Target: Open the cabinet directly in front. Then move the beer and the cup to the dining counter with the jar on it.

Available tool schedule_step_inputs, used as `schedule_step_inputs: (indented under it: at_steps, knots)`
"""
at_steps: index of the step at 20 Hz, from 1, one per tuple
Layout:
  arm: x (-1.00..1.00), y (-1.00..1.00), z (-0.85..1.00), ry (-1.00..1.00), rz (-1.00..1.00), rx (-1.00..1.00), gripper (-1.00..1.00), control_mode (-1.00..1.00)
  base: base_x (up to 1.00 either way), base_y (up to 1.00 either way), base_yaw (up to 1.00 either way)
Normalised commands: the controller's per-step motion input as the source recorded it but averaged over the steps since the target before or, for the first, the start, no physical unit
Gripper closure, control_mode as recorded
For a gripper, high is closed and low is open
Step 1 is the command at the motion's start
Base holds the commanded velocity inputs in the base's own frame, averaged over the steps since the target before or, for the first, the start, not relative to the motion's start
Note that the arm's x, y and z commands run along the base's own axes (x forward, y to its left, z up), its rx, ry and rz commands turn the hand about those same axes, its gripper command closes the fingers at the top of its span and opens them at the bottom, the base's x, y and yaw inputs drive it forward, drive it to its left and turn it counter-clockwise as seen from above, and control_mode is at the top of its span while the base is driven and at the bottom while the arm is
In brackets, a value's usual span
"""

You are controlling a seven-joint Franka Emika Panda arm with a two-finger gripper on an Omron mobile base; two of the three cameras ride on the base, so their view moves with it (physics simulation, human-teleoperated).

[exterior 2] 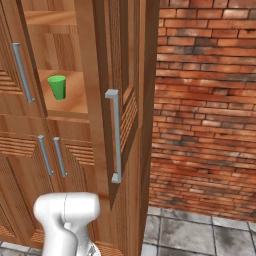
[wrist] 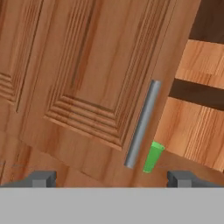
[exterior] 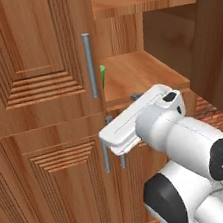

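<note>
No text, label, brand, number or sign can be read anywhere in these pictures.
</note>
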Motion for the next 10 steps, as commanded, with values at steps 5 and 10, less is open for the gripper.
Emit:
schedule_step_inputs:
  at_steps: [5,10]
  knots:
    - [0.12,0.00,-0.26,-0.08,-0.37,0.00,-1.00,-1.00,0.00,0.00,0.00]
    - [0.00,-0.04,0.03,-0.03,0.00,0.00,-1.00,-1.00,0.00,0.00,0.00]
